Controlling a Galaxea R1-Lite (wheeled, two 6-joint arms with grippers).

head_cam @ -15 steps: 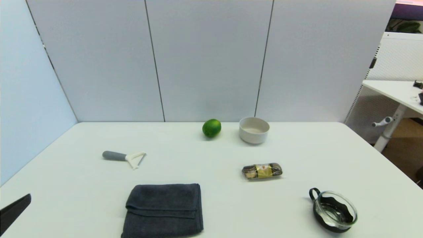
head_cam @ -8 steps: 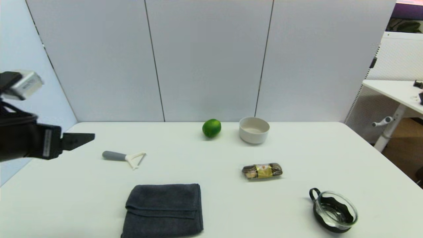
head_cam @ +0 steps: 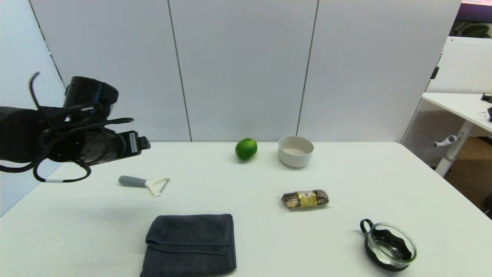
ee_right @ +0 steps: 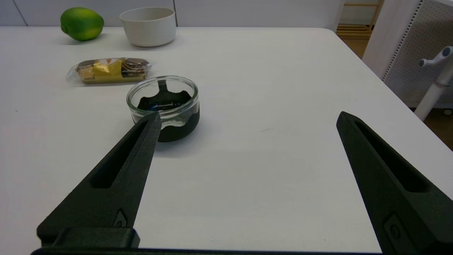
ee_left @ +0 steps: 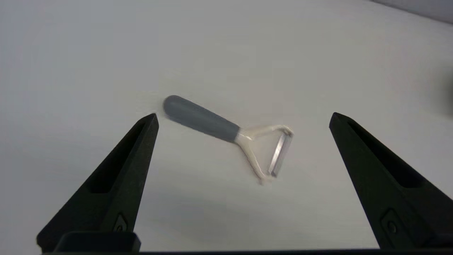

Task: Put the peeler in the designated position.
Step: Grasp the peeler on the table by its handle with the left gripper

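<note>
At lower centre of the head view lies a dark grey towel [head_cam: 189, 244]. Beyond it, left of centre, the peeler [head_cam: 144, 183] lies flat on the white table [head_cam: 246, 231], untouched. Above it at centre left hangs the left gripper [ee_left: 242, 117], fingers spread wide, empty. Parked low over the table beside a glass cup [ee_right: 163, 106], the right gripper [ee_right: 247, 118] is likewise spread wide.
</note>
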